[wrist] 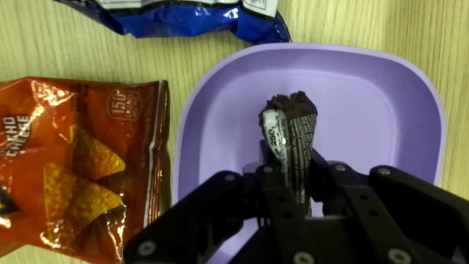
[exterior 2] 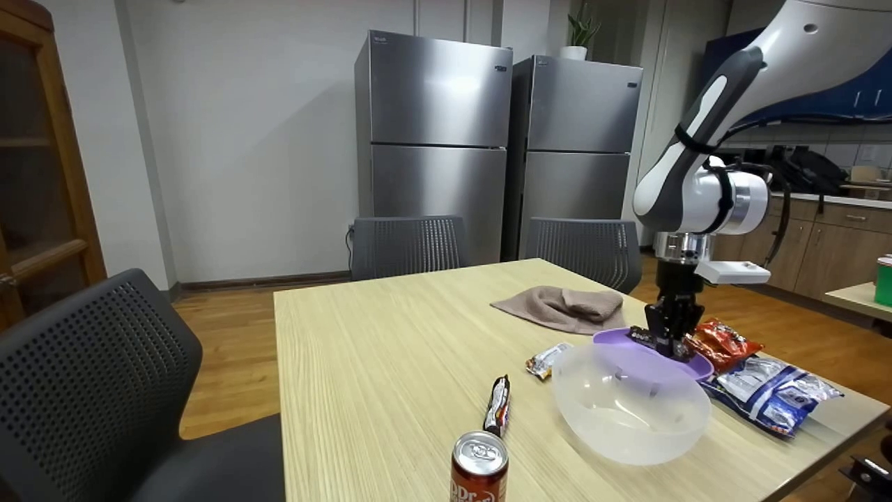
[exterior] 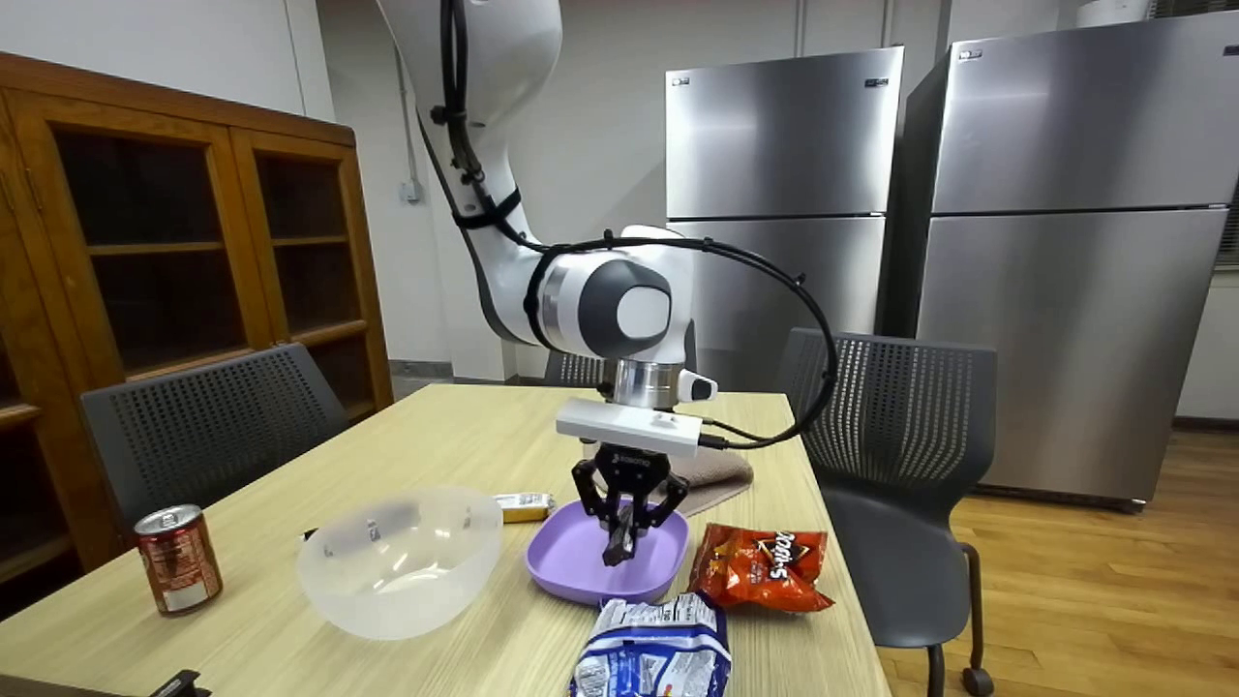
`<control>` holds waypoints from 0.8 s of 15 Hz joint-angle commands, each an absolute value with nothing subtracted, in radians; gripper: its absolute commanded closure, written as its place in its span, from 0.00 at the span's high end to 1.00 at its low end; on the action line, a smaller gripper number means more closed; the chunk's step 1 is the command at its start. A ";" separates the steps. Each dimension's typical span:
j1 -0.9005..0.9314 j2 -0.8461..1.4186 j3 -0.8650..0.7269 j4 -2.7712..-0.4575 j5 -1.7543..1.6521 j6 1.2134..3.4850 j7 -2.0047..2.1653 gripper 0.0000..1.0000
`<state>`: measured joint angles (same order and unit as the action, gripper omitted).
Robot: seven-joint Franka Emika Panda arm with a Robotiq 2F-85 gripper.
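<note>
Snack bar [wrist: 295, 124], brown, crinkle-ended and printed in white, is clamped in the pincer [wrist: 290, 159].

The hand [wrist: 292, 157] apparently hides part of the wrapped bar [wrist: 289, 126].

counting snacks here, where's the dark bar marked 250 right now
In the wrist view, the dark bar is near the middle, held in the gripper over the purple plate, with the orange chip bag to its left.
</note>
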<state>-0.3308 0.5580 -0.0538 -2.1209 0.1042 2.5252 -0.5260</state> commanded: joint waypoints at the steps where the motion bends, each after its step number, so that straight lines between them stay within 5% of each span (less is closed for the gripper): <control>1: -0.330 0.564 -0.052 -2.102 0.077 2.492 -0.489 0.46; 3: -0.325 0.564 -0.056 -2.105 0.071 2.493 -0.475 0.54; 9: -0.291 0.491 -0.059 -2.160 0.043 2.500 -0.433 0.98; 12: -0.252 0.451 -0.060 -2.174 0.016 2.499 -0.402 1.00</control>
<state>-0.2925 0.5276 -0.0541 -2.1320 0.0609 2.5248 -0.4607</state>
